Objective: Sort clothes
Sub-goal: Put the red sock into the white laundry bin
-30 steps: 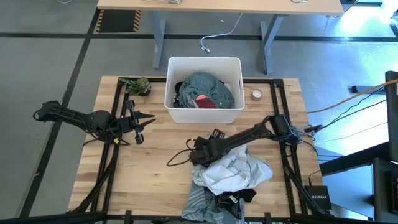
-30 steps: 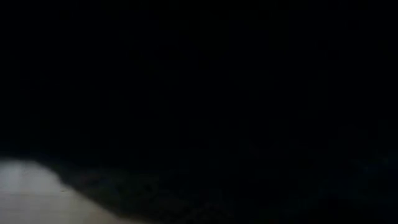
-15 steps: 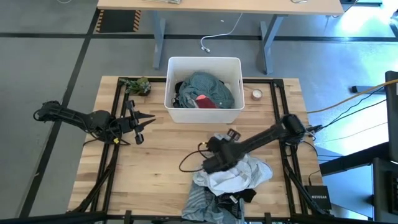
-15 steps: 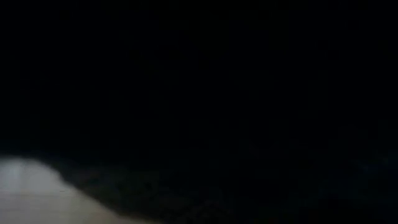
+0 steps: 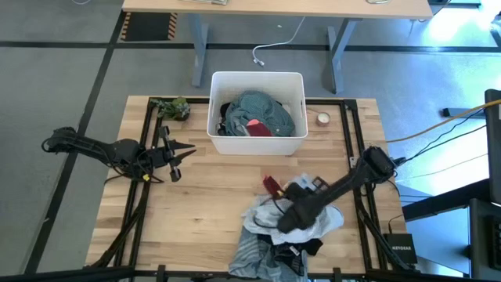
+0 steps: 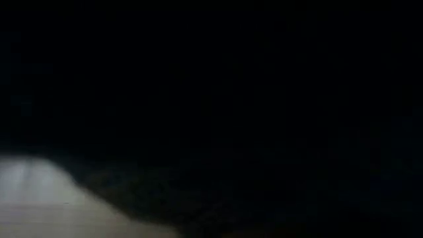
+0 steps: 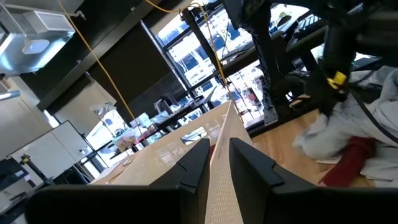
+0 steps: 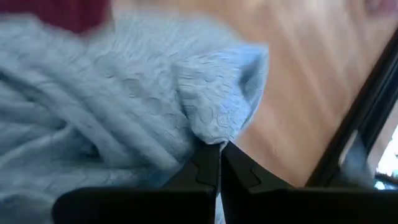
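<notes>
A heap of clothes (image 5: 258,235) lies at the table's near edge, right of centre: pale blue-white cloth on top, blue-grey striped cloth (image 5: 249,255) and black cloth (image 5: 307,247) below it. A red piece (image 5: 272,186) lies at the heap's far side. My right gripper (image 5: 288,222) is down on the heap, shut on the pale cloth (image 8: 124,106). More clothes, teal, red and black, fill the white bin (image 5: 214,117) at the far middle. My left gripper (image 5: 178,157) hovers over the table's left part, its fingers (image 7: 193,168) a little apart, touching nothing. My right gripper pinches a raised fold of the pale blue textured cloth (image 8: 214,132) between its two fingertips. The arm slants down onto it from the table's right side. The rest of that cloth lies slack on the heap.
A small green potted plant (image 5: 171,107) sits at the far left and a tape roll (image 5: 322,119) to the right of the bin. Black frame rails (image 5: 352,141) run along the table's sides. Bare wood (image 5: 211,188) lies between the arms. The low view is almost wholly dark.
My right gripper has gone from the table's middle toward the right and near edges and come down on the heap of clothes. The red piece now shows where the arm stood before.
</notes>
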